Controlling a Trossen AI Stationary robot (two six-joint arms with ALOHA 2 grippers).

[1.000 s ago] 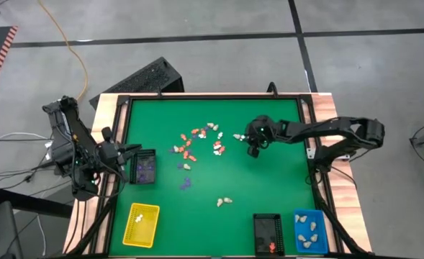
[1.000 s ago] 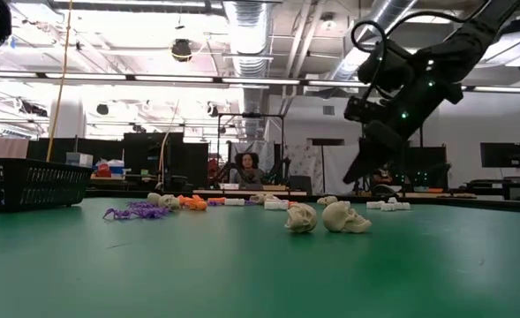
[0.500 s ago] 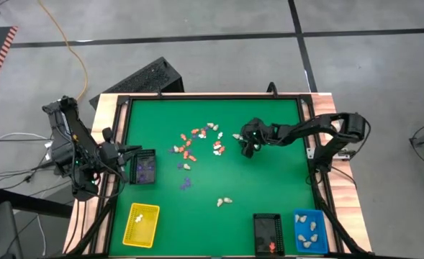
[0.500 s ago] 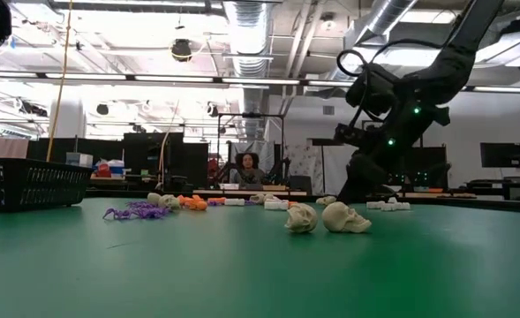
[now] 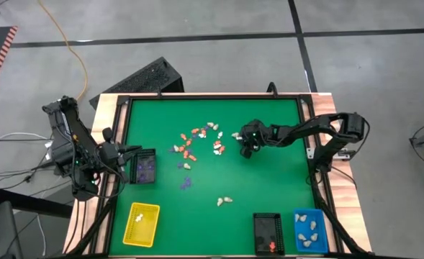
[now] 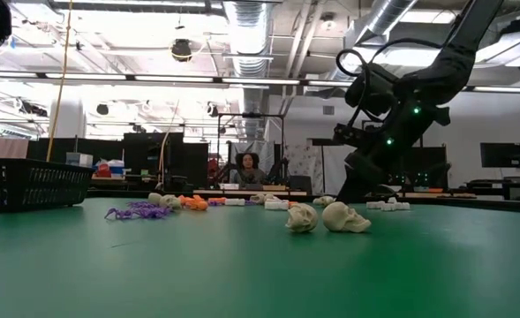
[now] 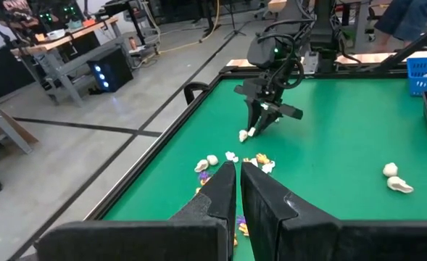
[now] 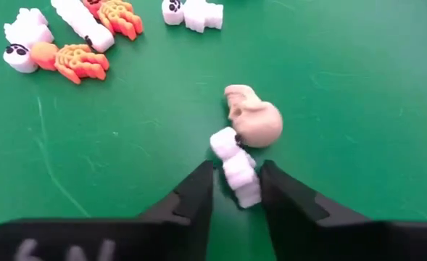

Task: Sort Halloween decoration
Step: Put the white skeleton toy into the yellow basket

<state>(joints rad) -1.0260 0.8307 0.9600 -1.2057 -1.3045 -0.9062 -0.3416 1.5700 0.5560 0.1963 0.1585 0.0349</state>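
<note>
Here the right gripper [image 8: 236,190] stands low over the green table [image 5: 269,187], at about one o'clock from the table's centre in the high view. Its fingers [image 8: 191,199] flank a small white skeleton figurine [image 8: 235,168], which lies between them touching a cream-beige skull [image 8: 253,119]; whether the pads already press the figurine cannot be told. The remaining Halloween decoration lies mainly in a loose cluster [image 5: 197,144] at about eleven o'clock from centre, with two skulls [image 5: 224,202] at six o'clock. The black tray [image 5: 268,234] and blue tray [image 5: 309,230] sit near five o'clock, the yellow tray [image 5: 141,224] near seven, and a black basket [image 5: 143,167] at nine. The left gripper [image 7: 237,190] waits at the nine-o'clock edge beside the basket, fingers pressed together.

The figurine appears light, rigid and smooth, so it may skid or twist. A hold across its narrow midsection, clear of the adjoining skull, looks soundest.
</note>
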